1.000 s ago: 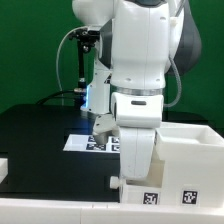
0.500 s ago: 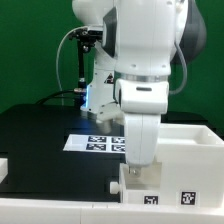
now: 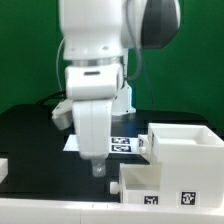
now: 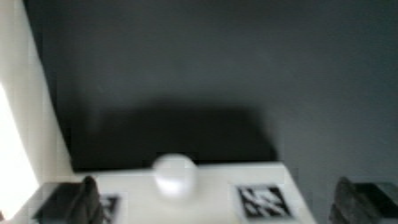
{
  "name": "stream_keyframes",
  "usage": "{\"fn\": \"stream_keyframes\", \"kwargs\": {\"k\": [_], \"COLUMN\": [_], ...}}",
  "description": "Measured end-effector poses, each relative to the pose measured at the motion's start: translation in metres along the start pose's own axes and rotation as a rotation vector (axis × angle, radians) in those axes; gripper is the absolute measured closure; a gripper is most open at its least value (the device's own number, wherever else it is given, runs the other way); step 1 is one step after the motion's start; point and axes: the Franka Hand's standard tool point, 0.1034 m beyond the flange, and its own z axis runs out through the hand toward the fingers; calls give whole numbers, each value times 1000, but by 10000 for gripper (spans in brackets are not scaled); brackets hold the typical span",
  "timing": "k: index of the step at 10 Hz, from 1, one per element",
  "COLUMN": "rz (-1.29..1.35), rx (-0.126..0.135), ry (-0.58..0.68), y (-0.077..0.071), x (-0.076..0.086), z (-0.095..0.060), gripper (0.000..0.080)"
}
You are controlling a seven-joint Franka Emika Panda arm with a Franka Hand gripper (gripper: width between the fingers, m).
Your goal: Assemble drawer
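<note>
The small shallow white plastic drawer [image 3: 137,188] lay just beside the two-finger gripper [image 3: 97,167], at its four o'clock in the exterior view; its jaws stood apart, empty.

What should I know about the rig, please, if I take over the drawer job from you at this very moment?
Claw: open, holding nothing, pointing down above the black table, to the exterior view's left of the drawer.
Drawer: near the front, partly inside the big white box.
Done: drawer partly fitted into the big box.
Left: probably push the drawer the rest of the way into the big box.
</note>
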Motion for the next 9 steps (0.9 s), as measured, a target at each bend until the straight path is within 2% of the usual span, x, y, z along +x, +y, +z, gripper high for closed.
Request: {"fn": "stream_keyframes", "kwargs": {"k": [1,2,3,4,5,7,9], "rz": [15,59,106,119,121,122,118], "rx": [5,11,6,-27,-36,-29,-54], "ry": [39,71,87,90,92,103,96], "y": [8,12,11,8,0,-13,-14], "x": [-5,-2,15,32,42,60,62], "z": [8,15,20,23,26,35,38], "gripper": [151,151,151,151,151,151,151]}}
